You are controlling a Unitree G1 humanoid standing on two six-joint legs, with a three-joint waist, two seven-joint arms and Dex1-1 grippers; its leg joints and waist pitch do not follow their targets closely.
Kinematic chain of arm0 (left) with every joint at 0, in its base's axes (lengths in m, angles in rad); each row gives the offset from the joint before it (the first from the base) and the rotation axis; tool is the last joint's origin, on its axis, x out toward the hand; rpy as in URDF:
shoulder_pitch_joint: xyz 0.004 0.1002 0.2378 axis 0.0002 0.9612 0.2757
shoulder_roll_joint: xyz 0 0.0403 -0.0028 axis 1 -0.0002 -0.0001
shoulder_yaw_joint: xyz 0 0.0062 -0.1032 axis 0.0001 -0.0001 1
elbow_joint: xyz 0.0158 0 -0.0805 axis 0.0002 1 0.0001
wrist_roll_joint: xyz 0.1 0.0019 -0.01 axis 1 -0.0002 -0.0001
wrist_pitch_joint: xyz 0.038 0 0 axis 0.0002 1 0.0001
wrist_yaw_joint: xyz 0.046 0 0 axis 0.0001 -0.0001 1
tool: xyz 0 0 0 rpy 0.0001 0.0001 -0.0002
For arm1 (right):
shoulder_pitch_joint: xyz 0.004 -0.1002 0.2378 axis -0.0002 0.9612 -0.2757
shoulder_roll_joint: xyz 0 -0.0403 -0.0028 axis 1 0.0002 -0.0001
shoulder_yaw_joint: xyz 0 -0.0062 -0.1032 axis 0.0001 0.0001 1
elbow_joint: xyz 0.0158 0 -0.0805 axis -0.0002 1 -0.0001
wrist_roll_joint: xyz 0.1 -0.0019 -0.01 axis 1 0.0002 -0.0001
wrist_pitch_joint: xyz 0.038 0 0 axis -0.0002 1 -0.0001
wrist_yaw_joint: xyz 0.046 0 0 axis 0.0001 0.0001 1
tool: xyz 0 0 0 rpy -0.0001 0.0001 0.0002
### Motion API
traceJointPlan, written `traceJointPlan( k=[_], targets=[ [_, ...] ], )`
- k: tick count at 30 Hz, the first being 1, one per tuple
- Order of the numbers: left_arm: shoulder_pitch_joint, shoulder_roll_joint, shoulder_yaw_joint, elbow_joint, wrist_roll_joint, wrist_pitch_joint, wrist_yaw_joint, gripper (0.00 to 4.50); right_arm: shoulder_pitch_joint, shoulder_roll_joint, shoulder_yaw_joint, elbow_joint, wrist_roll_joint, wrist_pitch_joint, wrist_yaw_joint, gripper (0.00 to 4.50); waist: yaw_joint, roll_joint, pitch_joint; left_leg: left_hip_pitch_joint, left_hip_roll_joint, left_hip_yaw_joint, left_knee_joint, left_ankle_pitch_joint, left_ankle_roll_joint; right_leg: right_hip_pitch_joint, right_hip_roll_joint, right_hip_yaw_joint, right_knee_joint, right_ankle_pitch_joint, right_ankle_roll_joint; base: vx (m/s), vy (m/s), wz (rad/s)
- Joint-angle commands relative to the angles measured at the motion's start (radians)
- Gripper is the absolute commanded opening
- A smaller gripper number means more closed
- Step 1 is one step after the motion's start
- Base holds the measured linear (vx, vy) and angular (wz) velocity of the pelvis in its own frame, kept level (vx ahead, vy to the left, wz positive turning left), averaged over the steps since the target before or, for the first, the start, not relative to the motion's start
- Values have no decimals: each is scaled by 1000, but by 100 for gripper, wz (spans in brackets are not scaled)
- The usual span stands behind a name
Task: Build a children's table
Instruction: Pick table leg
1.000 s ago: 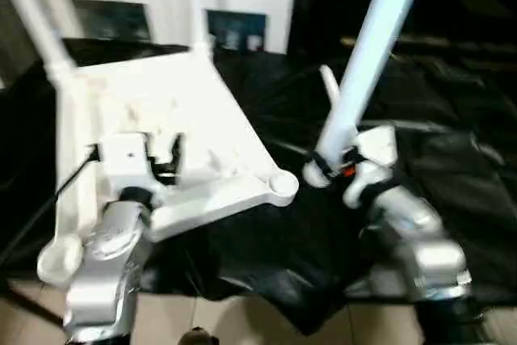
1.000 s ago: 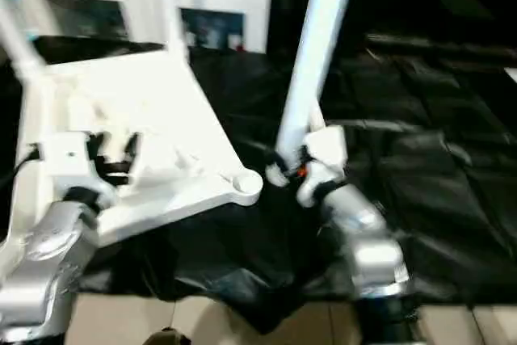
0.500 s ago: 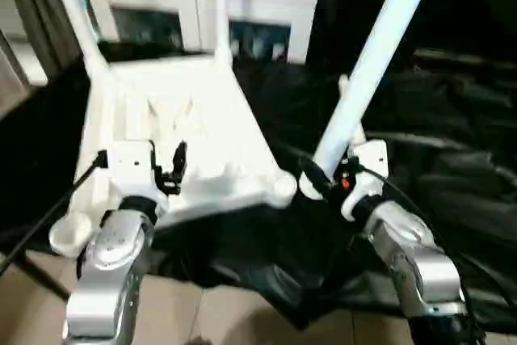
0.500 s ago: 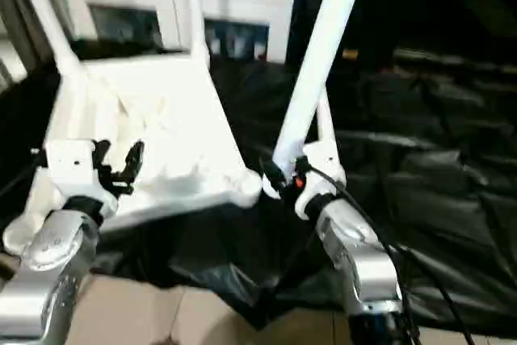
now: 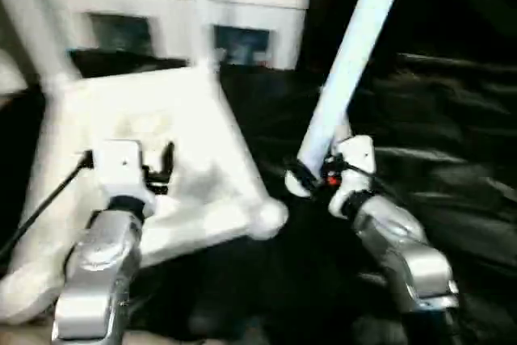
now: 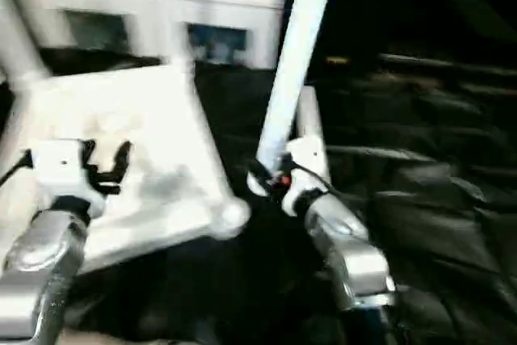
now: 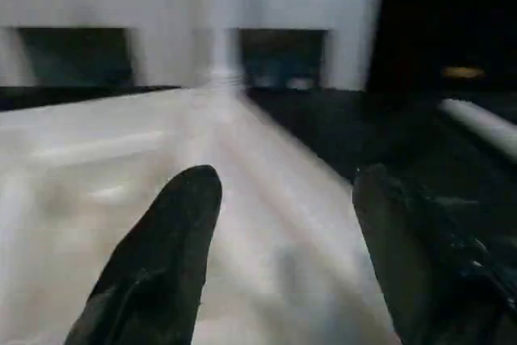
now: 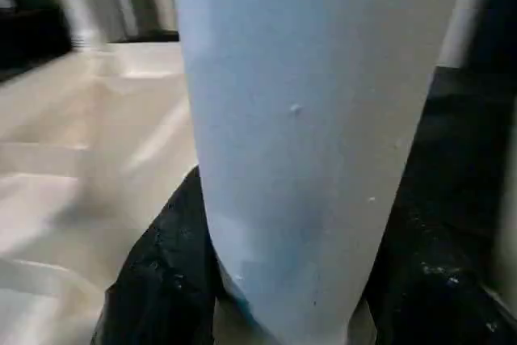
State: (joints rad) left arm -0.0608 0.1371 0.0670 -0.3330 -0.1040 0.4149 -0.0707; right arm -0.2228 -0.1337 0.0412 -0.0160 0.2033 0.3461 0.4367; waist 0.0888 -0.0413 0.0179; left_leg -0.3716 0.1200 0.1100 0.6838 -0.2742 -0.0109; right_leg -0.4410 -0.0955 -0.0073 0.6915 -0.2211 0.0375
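i see the children's table [image 5: 153,143] lying upside down on the black-draped work table [image 5: 452,159], its rimmed underside facing up and its near right corner lobe [image 5: 269,217] poking toward me. two legs already stand up from its far corners: one at the far left [image 5: 28,26] and one at the far right [image 5: 199,14], both rising out of the top of the head views.

my left gripper [image 5: 157,169] hovers over the near part of the upturned top with its fingers [image 7: 174,240] apart and nothing between them; in the left wrist view i look straight across the white panel to the far right leg.

my right gripper [image 5: 311,179] is clamped on the lower end of another white leg [image 5: 351,54], which leans up and to the right, well above the cloth. in the right wrist view the black fingers [image 8: 161,272] sit on either side of the thick tube. its bottom end is just to the right of the near right corner lobe, but i cannot tell whether they touch.

another leg [image 6: 307,115] lies on the black cloth just behind my right gripper. a white cabinet with glass doors [image 5: 242,26] stands at the far side, beyond the work table.
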Motion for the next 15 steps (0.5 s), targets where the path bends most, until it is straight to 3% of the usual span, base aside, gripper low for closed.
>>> traceJointPlan(
  k=[1, 2, 3, 4, 5, 6, 7, 9, 10, 11, 13, 15],
  targets=[
    [-1, 10, -16, 1, -8, 4, -30, 302, -5, 1, -14, -9, 20, 5, 7, 194, 27, -15, -46, -23, 18, -6, -48, 166, 142, 87, -105, 80, -122, 240, -23, -49, -67, 10],
    [-2, 17, -11, 6, -43, 32, -62, 302, -6, 5, -17, -8, 27, 7, 10, 194, 20, -4, -61, -21, 24, -6, -74, 218, 61, 106, -59, 45, -86, 349, -62, 4, -105, -1],
    [-5, 32, -16, 13, -46, 29, -86, 302, -9, 6, -18, -6, 34, 8, 14, 194, 8, 8, -56, -15, 28, 1, -85, 224, 28, 96, -33, 28, -87, 395, -97, 4, -105, -1],
    [-14, 68, -27, 29, -66, 22, -155, 302, -15, 7, -18, -2, 40, 8, 19, 194, 4, 13, -53, -13, 33, 2, -92, 188, 16, 94, -27, 23, -94, 345, -113, -34, -85, -2],
    [-23, 97, -34, 41, -92, 31, -216, 302, -22, 5, -16, 6, 37, 2, 22, 194, 0, 22, -47, -8, 43, 2, -108, 93, -15, 95, -19, 15, -104, 170, -141, -66, -57, -7],
    [-27, 108, -36, 45, -102, 36, -239, 329, -25, 3, -15, 9, 34, -1, 23, 194, -2, 30, -40, -2, 53, 3, -123, -3, -46, 92, -16, 13, -119, -19, -157, -66, -57, -7],
    [-32, 121, -42, 50, -112, 37, -268, 329, -29, 2, -14, 15, 34, -4, 26, 194, -4, 30, -38, 1, 60, 5, -128, -54, -59, 90, -13, 11, -126, -99, -161, -92, -33, -4],
    [-44, 164, -56, 58, -158, 58, -368, 349, -40, -3, -14, 30, 36, -8, 34, 194, -6, 38, -21, 18, 71, 11, -142, -239, -96, 66, -9, 7, -148, -342, -161, -93, -12, 3],
    [-48, 181, -64, 62, -167, 65, -399, 349, -43, -5, -14, 34, 39, -9, 36, 194, -6, 38, -21, 18, 71, 11, -142, -239, -96, 66, -9, 7, -148, -342, -161, -76, -2, 6],
    [-59, 218, -86, 81, -169, 75, -457, 374, -51, -10, -13, 39, 43, -7, 46, 194, -12, 35, -7, 35, 71, 14, -146, -360, -105, 54, -10, 0, -173, -519, -116, -67, 1, 4],
    [-78, 294, -138, 123, -158, 84, -571, 380, -62, -23, -8, 42, 48, 1, 73, 194, -9, 41, -16, 36, 71, 9, -148, -342, -102, 60, -16, 0, -175, -527, -96, -66, 0, 4],
    [-101, 367, -186, 176, -142, 80, -676, 388, -69, -39, -2, 44, 47, 6, 101, 194, -10, 40, -16, 22, 73, 9, -157, -284, -94, 69, -17, 2, -169, -480, -96, -65, -8, 1]
  ],
)
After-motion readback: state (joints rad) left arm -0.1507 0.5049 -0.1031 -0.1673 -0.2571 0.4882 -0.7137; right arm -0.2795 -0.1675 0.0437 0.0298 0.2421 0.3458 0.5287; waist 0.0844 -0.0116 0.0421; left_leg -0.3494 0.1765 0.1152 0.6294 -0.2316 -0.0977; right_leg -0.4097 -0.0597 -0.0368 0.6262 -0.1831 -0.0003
